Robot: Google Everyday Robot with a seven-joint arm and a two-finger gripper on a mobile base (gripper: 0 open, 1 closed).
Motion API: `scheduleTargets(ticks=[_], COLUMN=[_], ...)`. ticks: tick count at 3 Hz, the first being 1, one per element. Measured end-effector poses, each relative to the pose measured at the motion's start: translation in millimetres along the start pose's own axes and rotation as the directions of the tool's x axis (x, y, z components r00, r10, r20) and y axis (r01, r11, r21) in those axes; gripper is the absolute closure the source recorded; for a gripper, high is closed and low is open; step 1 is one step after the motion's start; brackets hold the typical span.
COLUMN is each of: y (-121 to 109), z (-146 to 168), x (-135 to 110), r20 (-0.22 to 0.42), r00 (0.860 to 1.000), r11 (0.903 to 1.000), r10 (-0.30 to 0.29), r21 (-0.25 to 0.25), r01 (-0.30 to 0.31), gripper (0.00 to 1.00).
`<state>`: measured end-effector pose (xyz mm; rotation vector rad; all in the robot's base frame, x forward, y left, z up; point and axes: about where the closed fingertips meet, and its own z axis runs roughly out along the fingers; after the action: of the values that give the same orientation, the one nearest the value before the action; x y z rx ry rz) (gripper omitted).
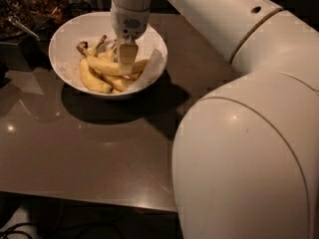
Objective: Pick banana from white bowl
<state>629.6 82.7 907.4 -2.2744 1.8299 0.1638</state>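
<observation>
Gripper (127, 62) is down inside the bowl (59, 39), at the banana (103, 65) lying across the other bananas (93, 81). Whether it is spread or pinching cannot be told.

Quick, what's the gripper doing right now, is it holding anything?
Gripper: down in the white bowl, at the longest banana; whether it is open, closed or holding cannot be told.

Banana (103, 65): pale yellow, dark stem, lying across white bowl (61, 38) near worktop's far-left corner; gripper (126, 66) at its middle.
</observation>
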Motion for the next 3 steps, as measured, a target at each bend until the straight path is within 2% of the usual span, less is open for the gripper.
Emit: scheduleTargets(ticks=[2,3], y=[0.0,0.0], z=[0.0,0.0], x=[0.0,0.0], r20=[0.000,0.000], r00=[1.000,1.000], r11=[1.0000,1.0000], r10=[0.000,0.000], r21=[0.000,0.000], r01=[0.000,0.000], gripper=[0.11,0.00])
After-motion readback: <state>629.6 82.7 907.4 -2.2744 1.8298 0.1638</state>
